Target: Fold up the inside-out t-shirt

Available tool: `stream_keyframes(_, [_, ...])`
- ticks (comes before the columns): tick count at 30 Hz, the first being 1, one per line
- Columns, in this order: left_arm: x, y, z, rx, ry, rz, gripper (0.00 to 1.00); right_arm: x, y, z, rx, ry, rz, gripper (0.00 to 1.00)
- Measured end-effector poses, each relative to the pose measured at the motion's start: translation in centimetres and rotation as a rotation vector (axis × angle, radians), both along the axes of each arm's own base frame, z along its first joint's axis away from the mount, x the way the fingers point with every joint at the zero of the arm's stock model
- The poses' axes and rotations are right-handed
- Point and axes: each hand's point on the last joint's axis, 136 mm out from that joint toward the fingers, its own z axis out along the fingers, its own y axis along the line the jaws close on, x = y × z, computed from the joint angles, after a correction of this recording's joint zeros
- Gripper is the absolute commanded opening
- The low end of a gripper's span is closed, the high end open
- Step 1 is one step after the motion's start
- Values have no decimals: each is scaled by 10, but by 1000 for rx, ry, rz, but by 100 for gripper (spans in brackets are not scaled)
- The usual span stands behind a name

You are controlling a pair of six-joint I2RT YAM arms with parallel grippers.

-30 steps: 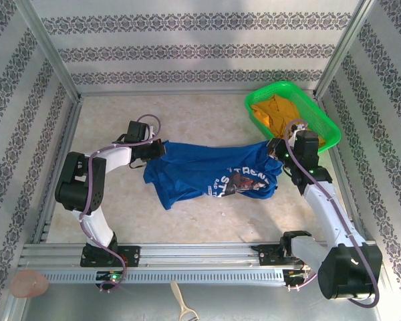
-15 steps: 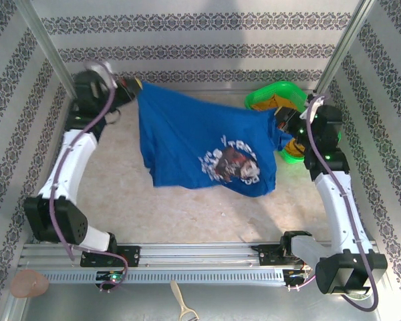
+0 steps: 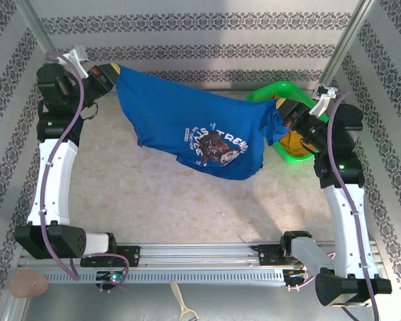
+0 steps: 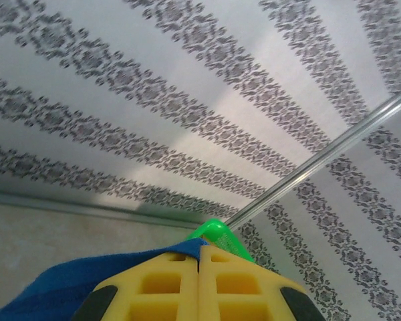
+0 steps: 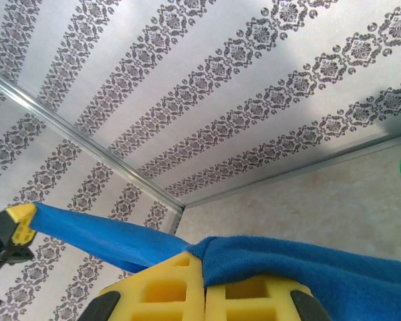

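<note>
Blue t-shirt hangs spread in the air left of the green basket, left gripper clenched on its far corner, right gripper clenched on the corner just beside the basket.

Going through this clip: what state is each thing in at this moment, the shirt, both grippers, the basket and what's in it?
t-shirt, lifted and stretched between both grippers, print showing from above.
left gripper, shut on the t-shirt's edge.
right gripper, shut on the t-shirt's edge.
basket, upright on the table, partly hidden behind the t-shirt.
orange garment, crumpled inside the basket.
</note>
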Motion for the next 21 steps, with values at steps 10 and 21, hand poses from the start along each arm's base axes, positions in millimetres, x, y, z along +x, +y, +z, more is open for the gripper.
stream_keyframes(10, [-52, 17, 96, -13, -177, 114, 0, -52, -1, 117, -4, -232, -18, 0])
stream_keyframes(21, [-11, 60, 148, -75, -276, 255, 0, -14, -3, 191, -7, -391, -8, 0])
